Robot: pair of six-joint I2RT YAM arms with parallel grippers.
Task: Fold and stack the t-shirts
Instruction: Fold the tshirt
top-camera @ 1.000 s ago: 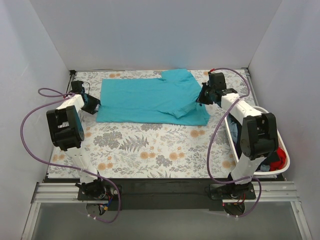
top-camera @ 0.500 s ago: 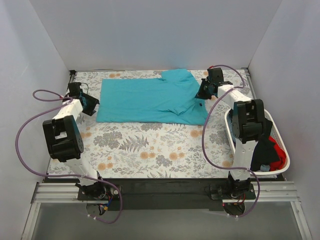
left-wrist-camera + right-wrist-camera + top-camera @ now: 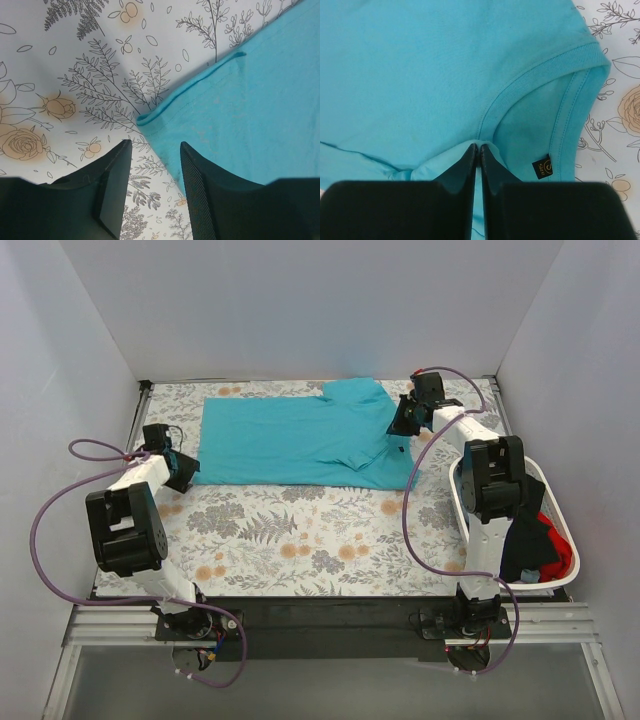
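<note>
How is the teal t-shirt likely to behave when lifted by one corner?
Probably floppy: the teal t-shirt lies flat with soft creases and a folded-over sleeve. Likely light, since it puckers at the right pincer. It may drag on the flowered cloth.

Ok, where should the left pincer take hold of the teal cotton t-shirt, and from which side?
Probably the near-left hem corner of the teal cotton t-shirt, coming from the left over the floral cloth. That corner juts out just ahead of the open left pincer; the panel beside it lies flat.
</note>
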